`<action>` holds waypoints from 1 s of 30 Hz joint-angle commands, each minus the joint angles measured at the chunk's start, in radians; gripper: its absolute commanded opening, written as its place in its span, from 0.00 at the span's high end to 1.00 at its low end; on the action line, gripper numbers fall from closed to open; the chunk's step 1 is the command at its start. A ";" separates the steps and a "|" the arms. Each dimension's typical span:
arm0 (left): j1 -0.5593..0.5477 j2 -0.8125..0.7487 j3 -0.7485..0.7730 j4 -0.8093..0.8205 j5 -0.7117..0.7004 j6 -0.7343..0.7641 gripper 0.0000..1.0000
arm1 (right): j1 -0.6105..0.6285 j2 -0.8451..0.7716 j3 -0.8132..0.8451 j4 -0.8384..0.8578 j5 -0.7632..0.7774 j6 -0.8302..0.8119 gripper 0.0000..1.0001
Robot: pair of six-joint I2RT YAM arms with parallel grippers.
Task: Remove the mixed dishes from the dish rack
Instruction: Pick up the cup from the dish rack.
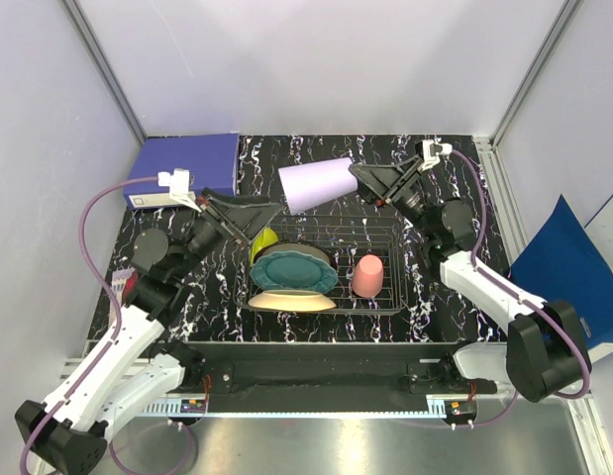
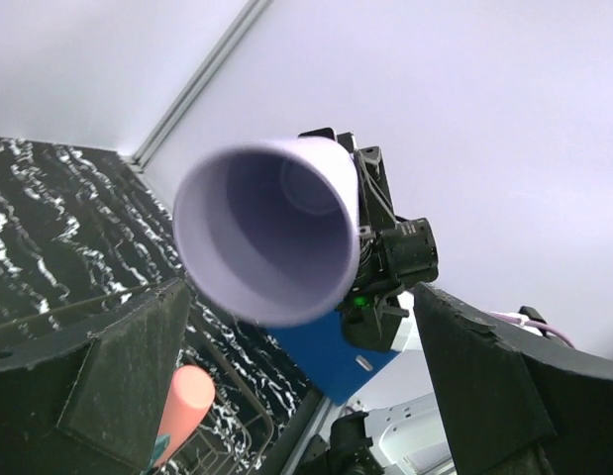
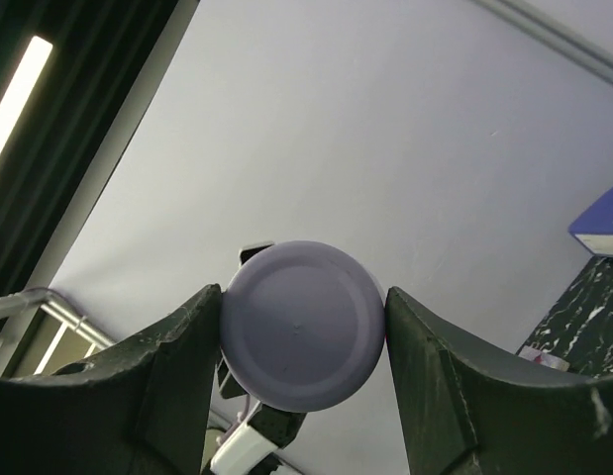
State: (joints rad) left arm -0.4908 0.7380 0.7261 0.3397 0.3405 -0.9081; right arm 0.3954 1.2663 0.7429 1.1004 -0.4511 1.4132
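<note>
Holding lavender cup (image 1: 316, 183) clear of dish rack (image 1: 393, 245): right jaws grip its base, left jaws gape empty. Next, likely: bench (image 1: 261, 158) placement.

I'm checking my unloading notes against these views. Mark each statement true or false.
1. The right gripper is shut on the lavender cup. True.
2. The lavender cup stands upright inside the dish rack. False: it is held on its side, out of the rack, with its mouth turned toward the left arm.
3. The left gripper grips the teal plate. False: its jaws are open and empty, and the plate sits in the rack.
4. The salmon-pink piece is in the rack, to the right of the teal plate in the top view. True.
</note>
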 commanded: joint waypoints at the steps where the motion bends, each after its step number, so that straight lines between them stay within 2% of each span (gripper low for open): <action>1: 0.004 0.049 0.024 0.171 0.060 -0.046 0.01 | 0.051 0.016 0.056 0.073 -0.047 -0.008 1.00; 11: -0.002 0.090 0.038 0.245 0.140 -0.095 0.08 | 0.129 0.083 0.064 0.044 -0.035 -0.076 1.00; 12: 0.000 0.086 0.038 0.230 0.140 -0.092 0.09 | 0.131 0.090 0.067 0.046 -0.035 -0.077 1.00; 13: 0.000 0.078 0.039 0.214 0.135 -0.078 0.17 | 0.131 0.093 0.069 0.044 -0.035 -0.076 1.00; 14: 0.000 0.075 0.048 0.193 0.134 -0.072 0.20 | 0.134 0.100 0.073 0.041 -0.035 -0.079 1.00; 19: 0.000 0.038 0.071 0.064 0.120 -0.003 0.25 | 0.135 0.100 0.081 -0.006 -0.031 -0.117 1.00; 22: 0.000 0.032 0.087 0.003 0.100 0.021 0.69 | 0.138 0.117 0.092 -0.001 -0.046 -0.112 0.98; 23: 0.000 0.034 0.102 -0.033 0.089 0.034 0.97 | 0.140 0.119 0.092 0.004 -0.049 -0.108 0.89; 24: 0.000 0.035 0.117 -0.121 0.056 0.047 1.00 | 0.138 0.117 0.090 0.001 -0.052 -0.112 0.62; 26: 0.000 0.040 0.174 -0.223 0.013 0.103 1.00 | 0.138 0.087 0.092 -0.060 -0.046 -0.166 0.37; 27: -0.002 0.040 0.194 -0.326 -0.047 0.121 1.00 | 0.140 0.070 0.093 -0.103 -0.040 -0.196 0.27; 28: 0.000 0.038 0.240 -0.381 -0.079 0.158 1.00 | 0.138 0.045 0.098 -0.223 -0.028 -0.233 0.14; 29: 0.000 0.037 0.268 -0.500 -0.168 0.178 1.00 | 0.138 -0.008 0.117 -0.311 0.018 -0.322 0.11; 30: 0.000 0.037 0.327 -0.566 -0.226 0.216 1.00 | 0.140 -0.039 0.130 -0.505 0.053 -0.371 0.07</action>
State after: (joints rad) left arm -0.4988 0.7872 0.8989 0.0639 0.3542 -0.8501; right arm 0.5297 1.3495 0.8062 0.9749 -0.4786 1.2476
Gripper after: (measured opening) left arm 0.060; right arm 0.876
